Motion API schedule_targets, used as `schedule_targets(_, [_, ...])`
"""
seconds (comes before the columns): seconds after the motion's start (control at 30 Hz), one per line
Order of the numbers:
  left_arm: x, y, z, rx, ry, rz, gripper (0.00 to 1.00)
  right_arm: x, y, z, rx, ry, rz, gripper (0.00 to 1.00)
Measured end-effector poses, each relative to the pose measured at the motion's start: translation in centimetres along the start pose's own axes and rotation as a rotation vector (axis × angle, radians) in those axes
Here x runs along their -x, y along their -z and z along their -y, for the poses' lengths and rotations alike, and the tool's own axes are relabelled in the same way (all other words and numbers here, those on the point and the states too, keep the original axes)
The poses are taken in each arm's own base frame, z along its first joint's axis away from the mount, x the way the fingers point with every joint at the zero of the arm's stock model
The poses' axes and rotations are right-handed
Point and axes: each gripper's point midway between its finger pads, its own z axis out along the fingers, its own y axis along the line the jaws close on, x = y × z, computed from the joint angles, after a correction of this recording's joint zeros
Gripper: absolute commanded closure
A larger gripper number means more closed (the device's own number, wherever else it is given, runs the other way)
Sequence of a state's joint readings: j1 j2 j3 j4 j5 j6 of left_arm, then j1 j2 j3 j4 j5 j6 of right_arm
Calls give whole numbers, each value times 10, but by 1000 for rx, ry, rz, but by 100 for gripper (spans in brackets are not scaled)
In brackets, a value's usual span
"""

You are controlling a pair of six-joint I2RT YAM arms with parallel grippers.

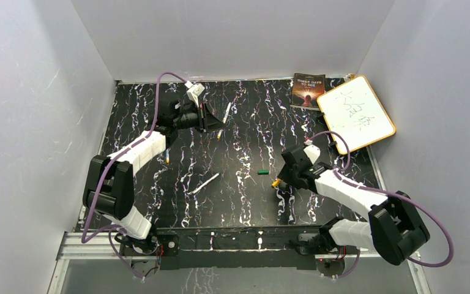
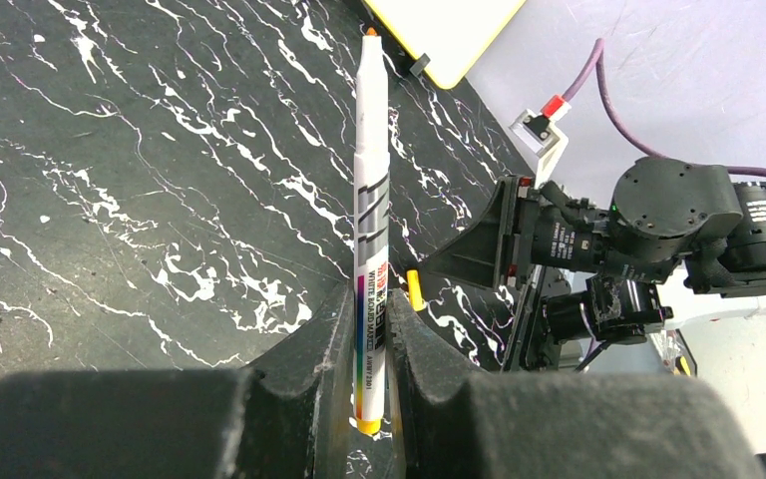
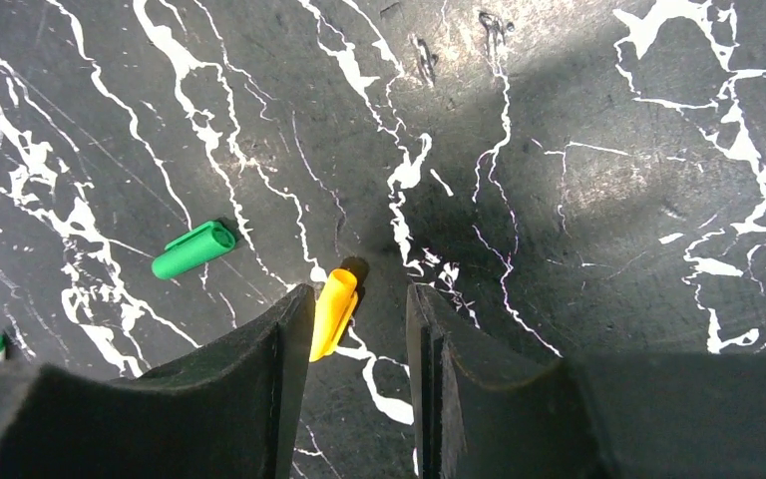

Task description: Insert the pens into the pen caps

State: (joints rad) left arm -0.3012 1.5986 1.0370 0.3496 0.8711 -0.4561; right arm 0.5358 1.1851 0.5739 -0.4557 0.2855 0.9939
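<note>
Our left gripper (image 2: 374,329) is clenched on 1 pen (image 2: 371,200) over the middle of the table (image 3: 559,200), while our right gripper (image 3: 359,309), the nearer one, jaws apart, straddles the yellow cap (image 3: 334,311) lying flat against 1 finger (image 3: 284,344), long axis roughly along the fingers.

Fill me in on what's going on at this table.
The left gripper is shut on a white marker pen, its orange tip uncapped and pointing away. The right gripper stands open over a yellow cap lying on the table, the cap between its fingers but not gripped. A green cap lies nearby, and another pen lies mid-table.
</note>
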Motion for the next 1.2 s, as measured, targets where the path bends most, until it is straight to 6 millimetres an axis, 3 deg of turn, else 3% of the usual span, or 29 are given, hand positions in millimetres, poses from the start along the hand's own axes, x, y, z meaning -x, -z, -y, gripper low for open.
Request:
schedule_targets(0.2, [-2,0,-1,5,3,-8,100,-9,-10,5,-37,41,-32,60])
schedule_targets(0.4, [-6,1,-5,22,3,-19,100,-13,-7,-19,9,88,-39,61])
schedule_targets(0.57, [-6,1,-5,23,0,-19,100,-26,-10,-21,-7,122,-67,61])
schedule_targets(0.73, [-6,1,-6,26,-1,-22,100,-30,-10,-22,-10,135,-78,76])
schedule_targets(0.9, [-9,2,-7,31,2,-30,100,-30,-14,-25,-21,138,-85,83])
schedule_targets(1.07, [-9,2,-7,32,0,-32,100,-30,-14,-27,-19,123,-84,99])
schedule_targets(1.2, [-10,2,-7,32,-1,-33,100,-31,-14,-29,-10,120,-87,100])
